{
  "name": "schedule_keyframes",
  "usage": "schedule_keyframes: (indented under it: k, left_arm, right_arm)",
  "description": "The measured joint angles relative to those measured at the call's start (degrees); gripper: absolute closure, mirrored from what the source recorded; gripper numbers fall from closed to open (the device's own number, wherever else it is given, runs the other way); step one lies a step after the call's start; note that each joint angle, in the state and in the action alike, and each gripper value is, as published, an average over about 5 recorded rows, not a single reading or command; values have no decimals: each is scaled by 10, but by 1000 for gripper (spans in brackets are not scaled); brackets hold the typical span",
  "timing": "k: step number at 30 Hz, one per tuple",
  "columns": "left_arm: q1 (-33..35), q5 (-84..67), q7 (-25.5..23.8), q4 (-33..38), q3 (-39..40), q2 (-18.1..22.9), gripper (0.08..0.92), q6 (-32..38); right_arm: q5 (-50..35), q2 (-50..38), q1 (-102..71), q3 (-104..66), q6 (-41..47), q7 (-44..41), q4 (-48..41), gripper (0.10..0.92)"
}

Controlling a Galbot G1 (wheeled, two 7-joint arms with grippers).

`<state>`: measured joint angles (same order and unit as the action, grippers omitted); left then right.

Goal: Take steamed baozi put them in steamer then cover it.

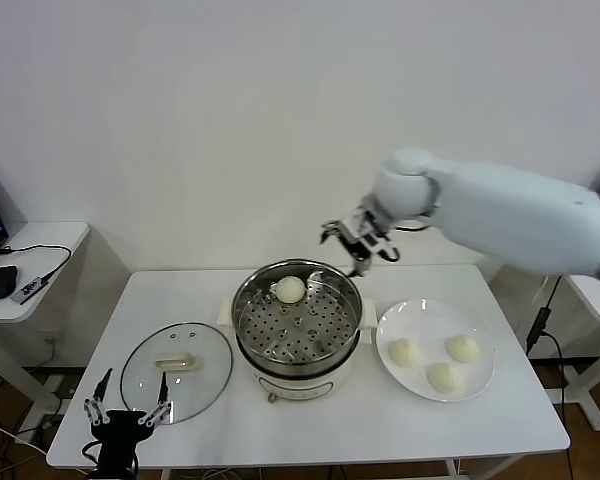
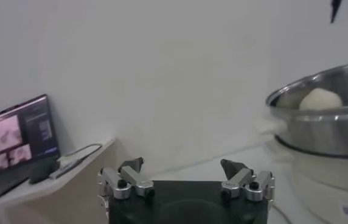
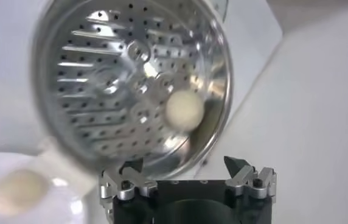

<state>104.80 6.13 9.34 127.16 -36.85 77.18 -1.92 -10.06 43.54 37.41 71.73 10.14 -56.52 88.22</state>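
The steamer (image 1: 298,325) stands mid-table with one steamed baozi (image 1: 290,289) on its perforated tray near the far rim. Three more baozi (image 1: 403,351) (image 1: 463,348) (image 1: 442,376) lie on the white plate (image 1: 435,306) to the right. My right gripper (image 1: 358,243) hovers open and empty just behind the steamer's far rim. In the right wrist view the tray (image 3: 119,73) and baozi (image 3: 184,110) lie beyond the right gripper (image 3: 183,167). The cover (image 1: 176,370) lies flat on the table at the left. My left gripper (image 1: 128,410) waits open at the front left edge.
The left wrist view shows the steamer's side (image 2: 326,122) with the baozi (image 2: 320,99) peeking over the rim, and a laptop (image 2: 19,134) on a side table. A side table (image 1: 35,245) with a mouse stands left of the white table (image 1: 310,430).
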Motion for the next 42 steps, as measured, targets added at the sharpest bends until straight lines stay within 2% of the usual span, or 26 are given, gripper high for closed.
schedule_keyframes:
  k: [8,17,26,42]
  left_arm:
    - [-11,6,-26,-4,0,-6,177,-1]
    - [-17,9,-39,-14,-1,-3,177,-1]
    - [-18,10,-45,-19,-9,-3,177,-2]
    - [-24,10,-47,-35,-20,-3,177,0]
  right_arm:
    - [11,-108,-43,-3,33,4,48,203]
    - [47,-148,-154,-44,56,22,56,203]
    - [78,-130,-256,-99,63,36,24,203]
    - [122,-42,-351,-153,55,44,-85,203]
